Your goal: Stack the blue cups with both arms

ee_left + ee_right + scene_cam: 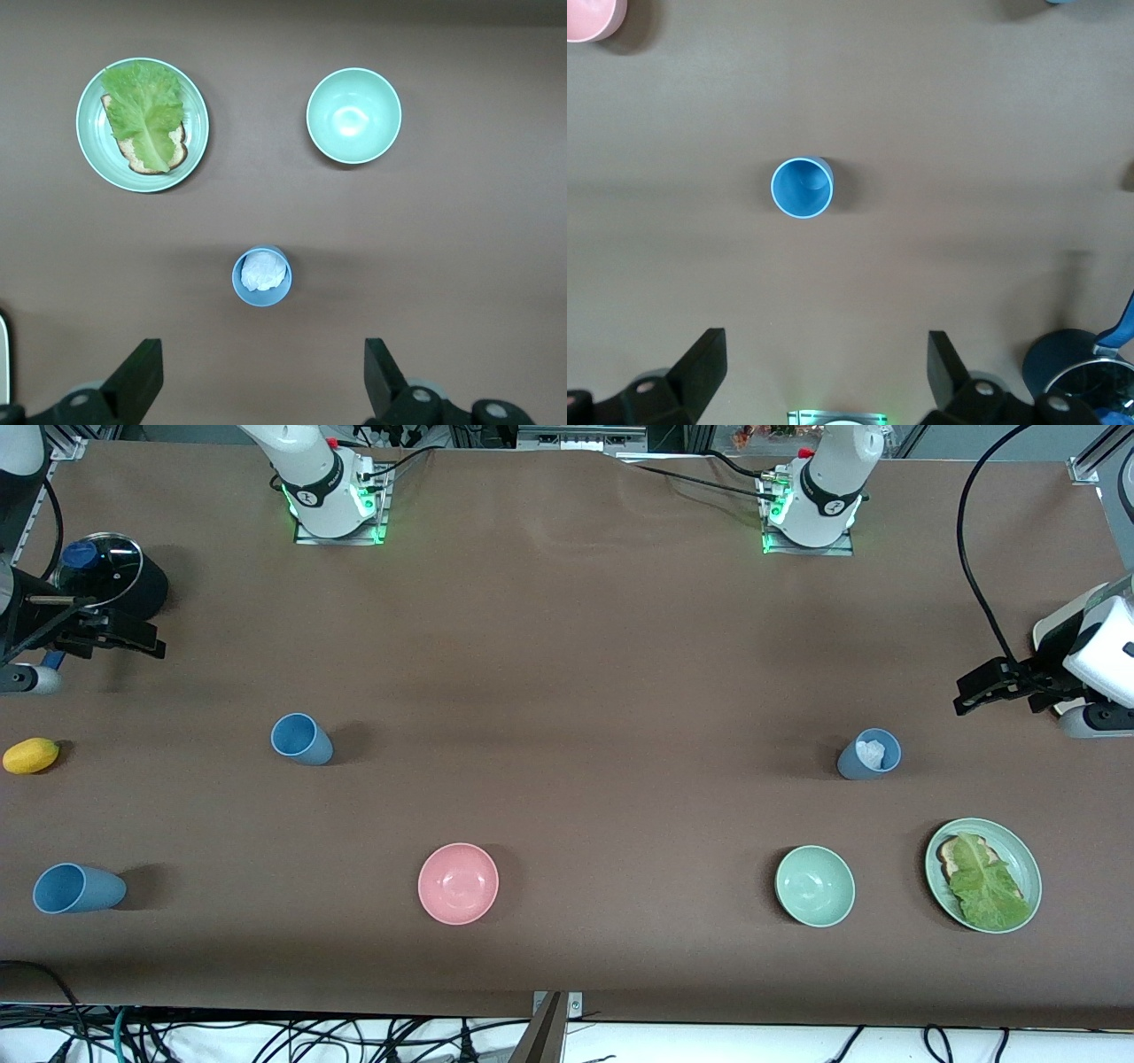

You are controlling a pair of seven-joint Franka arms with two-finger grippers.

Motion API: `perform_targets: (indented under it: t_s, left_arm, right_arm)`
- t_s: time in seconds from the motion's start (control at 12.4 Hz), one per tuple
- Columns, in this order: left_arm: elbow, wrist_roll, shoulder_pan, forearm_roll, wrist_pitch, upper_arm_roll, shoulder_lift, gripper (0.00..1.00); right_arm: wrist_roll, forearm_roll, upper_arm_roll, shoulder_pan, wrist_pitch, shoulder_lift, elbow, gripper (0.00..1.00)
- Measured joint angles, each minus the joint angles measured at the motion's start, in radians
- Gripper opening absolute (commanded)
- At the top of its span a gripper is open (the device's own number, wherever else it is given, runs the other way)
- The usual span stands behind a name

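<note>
Left gripper (974, 691): held high over the table at its own end, jaws apart, nothing gripped; paper cup framed below.
Right gripper (133, 638): raised by the pot (133, 584), jaws apart, empty.
Empty cup (301, 740): upright, open for nesting.
Paper cup (869, 754): upright, wad inside, farther than the green bowl (815, 886).
Third cup (78, 888): upright, nearest the camera.

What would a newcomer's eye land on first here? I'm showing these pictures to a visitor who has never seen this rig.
Probably the three blue cups standing apart on the brown table, one at the left arm's end with crumpled white stuff inside. Next, the pink bowl, the pale green bowl and the plate of bread and lettuce nearest the camera. The left gripper and right gripper wait at the table's ends, jaws open.
</note>
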Motion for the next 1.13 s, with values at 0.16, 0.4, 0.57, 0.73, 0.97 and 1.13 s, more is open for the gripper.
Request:
perform_targets:
  t_s: [0.16, 0.4, 0.57, 0.73, 0.97, 1.13]
  left_arm:
    - [0.000, 0.000, 0.000, 0.000, 0.000, 0.000, 0.000, 1.00]
    - [0.000, 0.000, 0.000, 0.000, 0.000, 0.000, 0.000, 1.00]
    - [0.000, 0.000, 0.000, 0.000, 0.000, 0.000, 0.000, 1.00]
    - [0.000, 0.000, 0.000, 0.000, 0.000, 0.000, 0.000, 1.00]
    - [0.000, 0.000, 0.000, 0.000, 0.000, 0.000, 0.000, 1.00]
    - [0.000, 0.000, 0.000, 0.000, 0.000, 0.000, 0.000, 1.00]
  right_arm:
    - [0.000, 0.000, 0.000, 0.000, 0.000, 0.000, 0.000, 1.00]
    - [0.000, 0.000, 0.000, 0.000, 0.000, 0.000, 0.000, 1.00]
    - [0.000, 0.000, 0.000, 0.000, 0.000, 0.000, 0.000, 1.00]
    - [0.000, 0.000, 0.000, 0.000, -0.001, 0.000, 0.000, 1.00]
    - [0.000, 0.000, 0.000, 0.000, -0.003, 0.000, 0.000, 1.00]
    - [0.000, 0.000, 0.000, 0.000, -0.015, 0.000, 0.000, 1.00]
